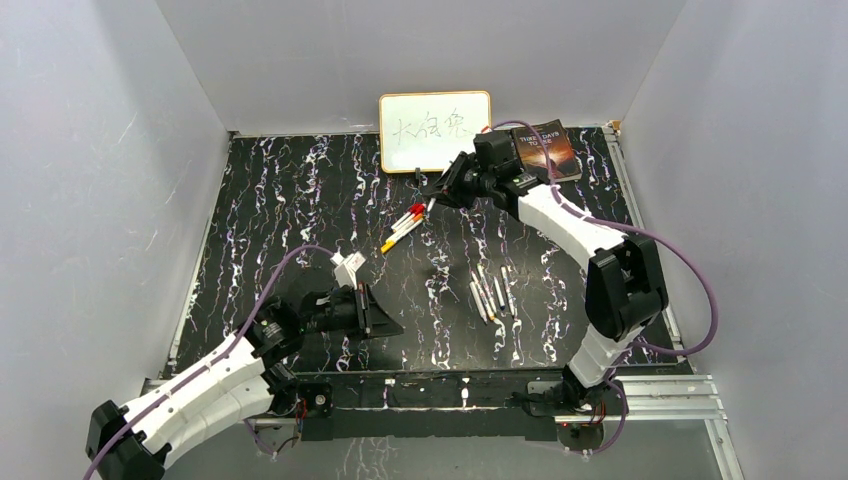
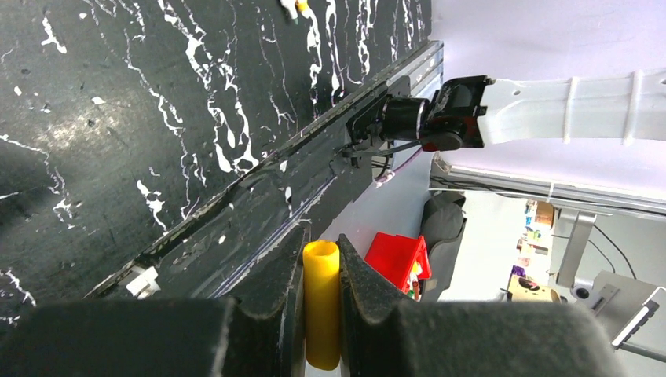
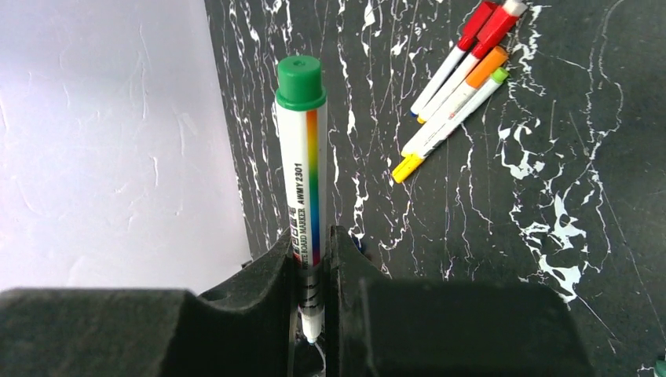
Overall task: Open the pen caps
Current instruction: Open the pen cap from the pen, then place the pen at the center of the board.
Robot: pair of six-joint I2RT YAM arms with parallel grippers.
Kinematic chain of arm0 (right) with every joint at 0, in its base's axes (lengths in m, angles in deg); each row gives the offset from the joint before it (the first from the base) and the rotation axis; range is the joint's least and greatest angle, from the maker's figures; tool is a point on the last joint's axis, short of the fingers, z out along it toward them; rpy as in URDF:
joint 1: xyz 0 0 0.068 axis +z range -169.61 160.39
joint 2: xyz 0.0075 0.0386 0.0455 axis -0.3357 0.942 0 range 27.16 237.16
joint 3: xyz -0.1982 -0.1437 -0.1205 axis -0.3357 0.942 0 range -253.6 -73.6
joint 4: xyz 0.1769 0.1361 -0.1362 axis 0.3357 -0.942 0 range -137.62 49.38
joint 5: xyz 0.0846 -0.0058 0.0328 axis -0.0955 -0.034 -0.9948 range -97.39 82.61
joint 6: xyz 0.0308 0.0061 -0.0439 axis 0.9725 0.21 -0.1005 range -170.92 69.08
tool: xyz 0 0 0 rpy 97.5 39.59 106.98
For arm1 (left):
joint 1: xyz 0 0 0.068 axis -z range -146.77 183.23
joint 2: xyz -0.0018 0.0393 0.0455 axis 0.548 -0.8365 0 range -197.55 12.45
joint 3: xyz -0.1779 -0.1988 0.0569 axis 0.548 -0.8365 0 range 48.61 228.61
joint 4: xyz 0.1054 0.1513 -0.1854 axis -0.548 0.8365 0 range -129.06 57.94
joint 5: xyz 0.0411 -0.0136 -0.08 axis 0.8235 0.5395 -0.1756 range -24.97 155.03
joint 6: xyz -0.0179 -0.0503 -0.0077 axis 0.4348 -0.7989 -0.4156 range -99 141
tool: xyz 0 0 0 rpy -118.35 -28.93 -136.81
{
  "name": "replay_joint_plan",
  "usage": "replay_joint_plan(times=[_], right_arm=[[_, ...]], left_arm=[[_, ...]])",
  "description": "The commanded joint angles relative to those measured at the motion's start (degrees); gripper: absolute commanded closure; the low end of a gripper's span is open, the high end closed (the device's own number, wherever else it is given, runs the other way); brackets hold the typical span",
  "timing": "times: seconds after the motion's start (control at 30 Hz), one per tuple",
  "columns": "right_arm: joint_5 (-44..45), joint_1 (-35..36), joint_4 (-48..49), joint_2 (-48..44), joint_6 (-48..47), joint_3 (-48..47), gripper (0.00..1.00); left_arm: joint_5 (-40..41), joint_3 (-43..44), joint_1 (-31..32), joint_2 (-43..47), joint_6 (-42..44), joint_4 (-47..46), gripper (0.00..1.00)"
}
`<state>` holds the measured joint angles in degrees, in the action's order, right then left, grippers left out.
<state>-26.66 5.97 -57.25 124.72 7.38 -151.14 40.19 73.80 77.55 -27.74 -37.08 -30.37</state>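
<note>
My left gripper (image 1: 385, 320) (image 2: 321, 263) is shut on a yellow pen cap (image 2: 321, 302), which points out along the fingers, well above the near left of the table. My right gripper (image 1: 437, 190) (image 3: 312, 251) is shut on a white-barrelled pen (image 3: 302, 173). Its green end (image 3: 301, 82) points away and its narrow white tip sits between the jaws. A few capped pens (image 1: 403, 225) (image 3: 455, 86) with red, orange and yellow ends lie below the right gripper. Several more pens (image 1: 492, 290) lie in a row right of centre.
A small whiteboard (image 1: 435, 118) leans on the back wall, with a dark book (image 1: 548, 148) to its right. The black marbled table (image 1: 300, 200) has grey walls on three sides. A metal rail (image 2: 259, 188) runs along the near edge, with a red bin (image 2: 400, 259) beyond it.
</note>
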Motion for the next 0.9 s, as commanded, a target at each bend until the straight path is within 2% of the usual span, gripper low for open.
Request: replay_joint_plan(times=[0.0,0.2,0.37,0.87], right_arm=[[-3.4,0.2,-5.5,0.8,-9.9,-7.1,1.0],[-0.7,0.7,-21.0,0.7,-24.8,-10.2,1.0],[5.5,3.4,-30.6,-2.0,-32.0,-8.1,1.0],[22.4,17.2,-35.7,-7.2,-31.0,7.7,1.0]], left_arm=[[-0.3,0.9,0.3,1.2,1.3,4.6,0.99],[-0.6,0.2,0.3,-0.5,1.5,3.9,0.99],[-0.8,0.3,0.2,-3.0,1.9,2.6,0.99],[-1.3,0.9,0.2,-8.4,1.7,-1.3,0.98]])
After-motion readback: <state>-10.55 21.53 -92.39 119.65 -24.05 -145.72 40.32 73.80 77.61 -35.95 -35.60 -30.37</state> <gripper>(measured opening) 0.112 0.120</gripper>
